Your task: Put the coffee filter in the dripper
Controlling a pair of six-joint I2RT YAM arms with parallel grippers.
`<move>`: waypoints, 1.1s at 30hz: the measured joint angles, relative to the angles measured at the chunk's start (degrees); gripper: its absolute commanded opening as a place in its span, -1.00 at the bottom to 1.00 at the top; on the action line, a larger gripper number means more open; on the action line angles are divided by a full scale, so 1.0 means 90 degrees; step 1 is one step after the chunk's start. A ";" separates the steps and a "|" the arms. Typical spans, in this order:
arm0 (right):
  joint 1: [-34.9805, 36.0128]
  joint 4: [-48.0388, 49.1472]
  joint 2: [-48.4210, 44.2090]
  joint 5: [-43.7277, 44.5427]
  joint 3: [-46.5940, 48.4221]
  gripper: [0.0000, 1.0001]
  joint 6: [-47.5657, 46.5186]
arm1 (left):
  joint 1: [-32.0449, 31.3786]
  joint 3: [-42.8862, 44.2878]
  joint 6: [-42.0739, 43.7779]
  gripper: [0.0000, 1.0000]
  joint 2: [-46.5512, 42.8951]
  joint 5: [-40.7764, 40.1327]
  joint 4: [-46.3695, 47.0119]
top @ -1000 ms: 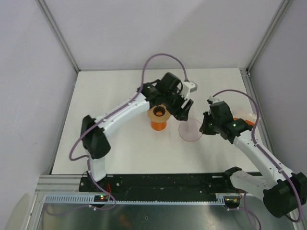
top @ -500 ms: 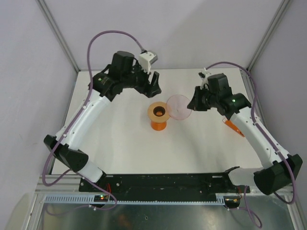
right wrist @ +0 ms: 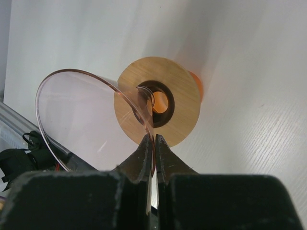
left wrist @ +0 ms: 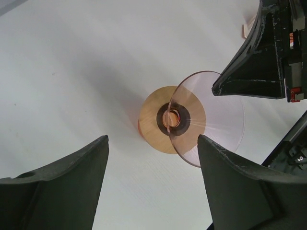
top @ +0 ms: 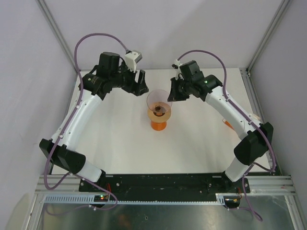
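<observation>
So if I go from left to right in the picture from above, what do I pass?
First the left pincer → then the dripper → then the right pincer.

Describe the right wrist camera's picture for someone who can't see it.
The right gripper, seen from close behind, is shut on the rim of a clear, pinkish coffee filter. The coffee filter is tilted, its narrow end at the dark hole of a tan-topped orange dripper on a white table.
</observation>
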 measured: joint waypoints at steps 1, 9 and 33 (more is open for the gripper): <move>0.0032 -0.0083 0.0085 0.0002 0.0100 -1.00 -0.0010 | 0.0000 -0.0034 0.0000 0.56 0.0019 0.0012 -0.0002; 0.0066 -0.0646 0.0546 0.0049 0.0590 -1.00 -0.0095 | 0.0000 -0.0192 0.0000 0.44 0.0457 0.0287 -0.0007; 0.0095 -0.1277 0.1372 -0.0027 0.1413 -1.00 -0.0257 | -0.0068 -0.0804 0.0039 -0.96 0.1107 0.0656 0.0053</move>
